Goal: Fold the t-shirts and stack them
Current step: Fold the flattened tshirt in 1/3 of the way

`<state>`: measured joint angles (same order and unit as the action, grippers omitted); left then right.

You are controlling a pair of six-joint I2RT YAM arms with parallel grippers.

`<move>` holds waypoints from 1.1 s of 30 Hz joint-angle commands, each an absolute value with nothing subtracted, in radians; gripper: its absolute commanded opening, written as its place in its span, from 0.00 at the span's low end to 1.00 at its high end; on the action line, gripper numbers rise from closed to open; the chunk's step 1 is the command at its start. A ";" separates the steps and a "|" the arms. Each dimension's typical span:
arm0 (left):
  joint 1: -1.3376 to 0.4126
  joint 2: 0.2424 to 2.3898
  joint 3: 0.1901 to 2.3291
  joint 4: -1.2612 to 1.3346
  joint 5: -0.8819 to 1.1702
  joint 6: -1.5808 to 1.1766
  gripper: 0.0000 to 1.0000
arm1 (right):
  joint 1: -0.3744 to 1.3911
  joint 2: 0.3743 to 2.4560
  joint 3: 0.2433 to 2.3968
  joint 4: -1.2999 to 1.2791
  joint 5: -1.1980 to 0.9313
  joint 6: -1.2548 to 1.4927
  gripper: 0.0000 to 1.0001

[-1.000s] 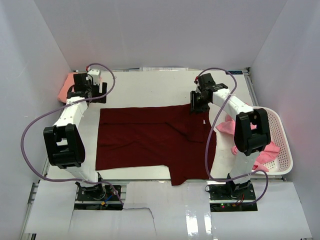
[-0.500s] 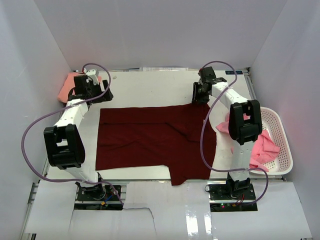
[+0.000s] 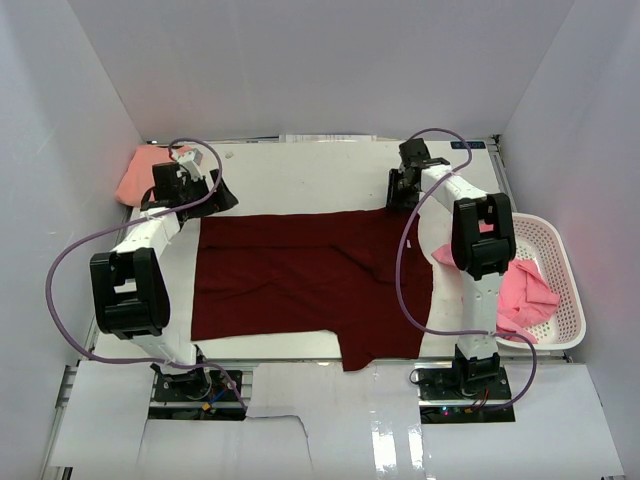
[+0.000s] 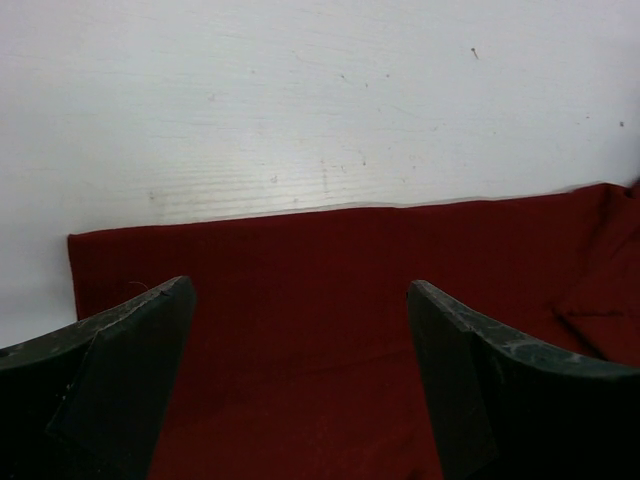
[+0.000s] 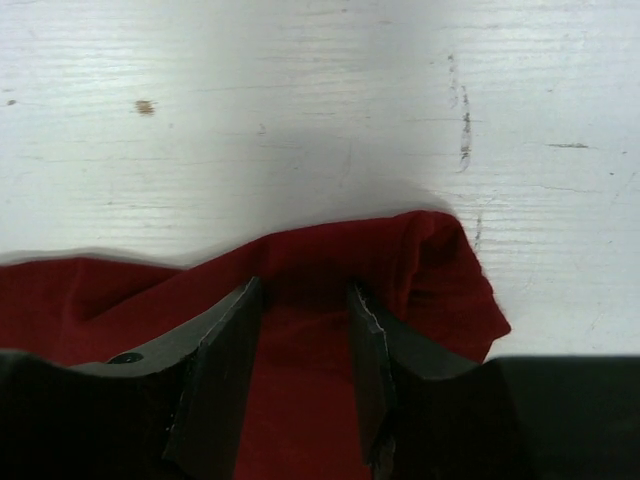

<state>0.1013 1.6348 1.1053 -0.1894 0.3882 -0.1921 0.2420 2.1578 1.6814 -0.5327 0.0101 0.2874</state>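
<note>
A dark maroon t-shirt (image 3: 300, 280) lies spread flat across the middle of the table. My left gripper (image 3: 213, 190) hovers at its far left corner, wide open, with only flat maroon cloth (image 4: 350, 260) below and between the fingers (image 4: 150, 340). My right gripper (image 3: 401, 193) sits low on the shirt's far right corner. Its jaws (image 5: 305, 290) stand partly apart over a bunched fold of maroon cloth (image 5: 440, 270), which is not pinched. A salmon t-shirt (image 3: 135, 175) lies at the far left. Bright pink t-shirts (image 3: 525, 295) sit in the basket.
A white mesh basket (image 3: 565, 290) stands at the right edge of the table, and a pink shirt (image 3: 450, 255) hangs over its near-left rim beside the right arm. White walls close in the table on three sides. Purple cables loop from both arms.
My right gripper has shifted toward the far edge and its jaws have widened slightly. The left gripper has moved a little right, toward the maroon shirt's far left corner.
</note>
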 commanded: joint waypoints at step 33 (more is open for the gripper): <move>-0.011 1.962 1.269 -0.256 0.422 -0.186 0.98 | 0.179 2.261 1.764 -0.525 0.011 0.305 0.48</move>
<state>-0.0151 1.9419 1.2366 -0.2100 0.4526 -0.1841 0.1898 2.2127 1.7275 -0.5247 0.0040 0.3077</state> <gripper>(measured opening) 0.978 0.482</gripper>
